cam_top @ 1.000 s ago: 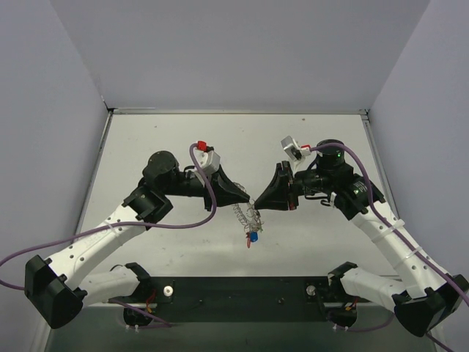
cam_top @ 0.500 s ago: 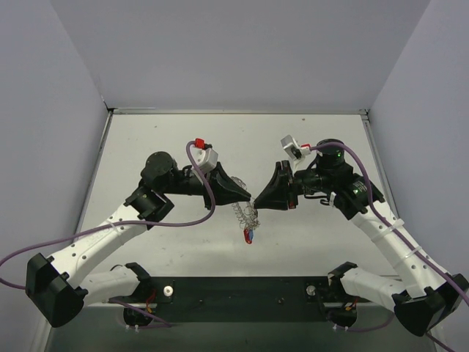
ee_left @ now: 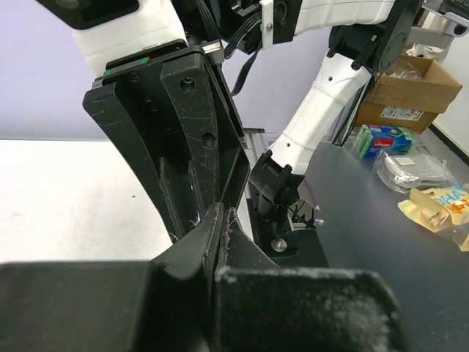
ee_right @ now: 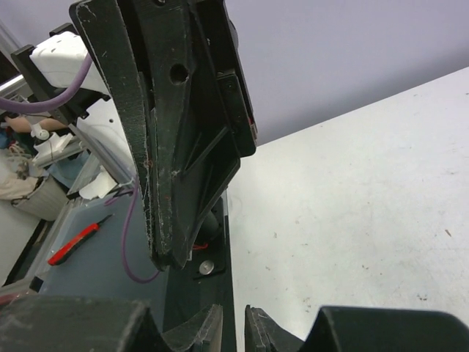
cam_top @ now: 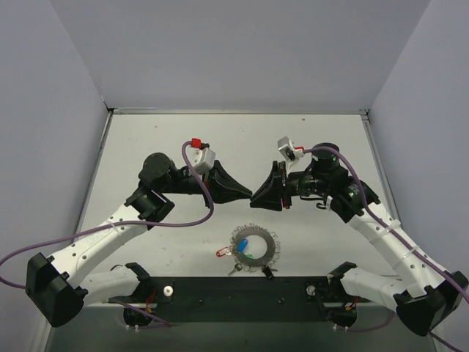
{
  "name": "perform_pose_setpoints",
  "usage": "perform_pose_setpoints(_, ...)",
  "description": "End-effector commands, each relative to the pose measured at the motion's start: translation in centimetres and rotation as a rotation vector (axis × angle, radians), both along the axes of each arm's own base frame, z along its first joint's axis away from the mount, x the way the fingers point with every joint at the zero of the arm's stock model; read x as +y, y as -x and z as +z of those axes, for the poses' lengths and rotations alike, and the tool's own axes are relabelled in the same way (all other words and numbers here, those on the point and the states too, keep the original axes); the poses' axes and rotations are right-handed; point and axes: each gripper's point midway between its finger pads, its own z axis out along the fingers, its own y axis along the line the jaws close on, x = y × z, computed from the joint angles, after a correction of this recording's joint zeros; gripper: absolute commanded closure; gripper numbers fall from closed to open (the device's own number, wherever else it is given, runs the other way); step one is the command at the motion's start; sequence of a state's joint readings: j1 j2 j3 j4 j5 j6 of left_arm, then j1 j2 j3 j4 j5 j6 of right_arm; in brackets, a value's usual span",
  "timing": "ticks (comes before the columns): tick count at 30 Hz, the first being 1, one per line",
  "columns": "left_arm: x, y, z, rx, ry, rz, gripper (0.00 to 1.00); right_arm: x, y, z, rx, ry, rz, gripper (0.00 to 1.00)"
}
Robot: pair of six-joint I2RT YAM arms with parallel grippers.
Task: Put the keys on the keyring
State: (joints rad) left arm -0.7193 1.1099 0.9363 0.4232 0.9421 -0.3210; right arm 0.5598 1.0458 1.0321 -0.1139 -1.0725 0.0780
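Note:
The keyring point(cam_top: 272, 248), a silvery coiled loop, lies flat on the table near the front edge, below both grippers. A blue key point(cam_top: 240, 244) and a green key point(cam_top: 251, 257) lie inside the loop. A red key point(cam_top: 221, 253) sticks out at its left and a dark grey piece point(cam_top: 269, 273) lies at its front. My left gripper point(cam_top: 250, 195) point(ee_left: 223, 213) is shut and empty. My right gripper point(cam_top: 257, 199) point(ee_right: 233, 312) faces it tip to tip, jaws slightly apart and empty. Both hang above the table.
The black base rail point(cam_top: 242, 290) runs along the near edge just in front of the keyring. The table's raised back edge point(cam_top: 234, 111) and grey walls bound the workspace.
The keyring with its keys hung from the meeting fingertips before. It has dropped and now lies flat on the table near the front edge. Both grippers stayed almost in place.

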Motion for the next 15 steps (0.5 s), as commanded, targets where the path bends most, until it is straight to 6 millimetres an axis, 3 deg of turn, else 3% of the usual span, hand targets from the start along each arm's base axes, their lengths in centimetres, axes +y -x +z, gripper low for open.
perform_pose_setpoints(1, 0.1, -0.2, 0.4, -0.033, 0.016, 0.019, 1.00, 0.0, -0.3, 1.3, -0.085, -0.038, -0.017, 0.77)
perform_pose_setpoints(8, -0.1, -0.9, -0.3, -0.016, -0.005, 0.049, 1.00, -0.1, -1.3, 1.0, -0.088, -0.021, -0.065, 0.65)
perform_pose_setpoints(13, -0.5, -2.1, -1.2, 0.021, -0.030, 0.080, 1.00, -0.3, -2.1, -0.4, -0.075, 0.017, -0.114, 0.52)
perform_pose_setpoints(14, -0.5, -2.5, -1.5, 0.032, -0.037, 0.092, 0.91, -0.3, -2.5, -0.9, -0.069, 0.031, -0.134, 0.51)
perform_pose_setpoints(15, -0.6, -3.3, -1.8, 0.049, -0.044, 0.131, 0.69, -0.4, -2.9, -1.3, -0.061, 0.041, -0.153, 0.47)
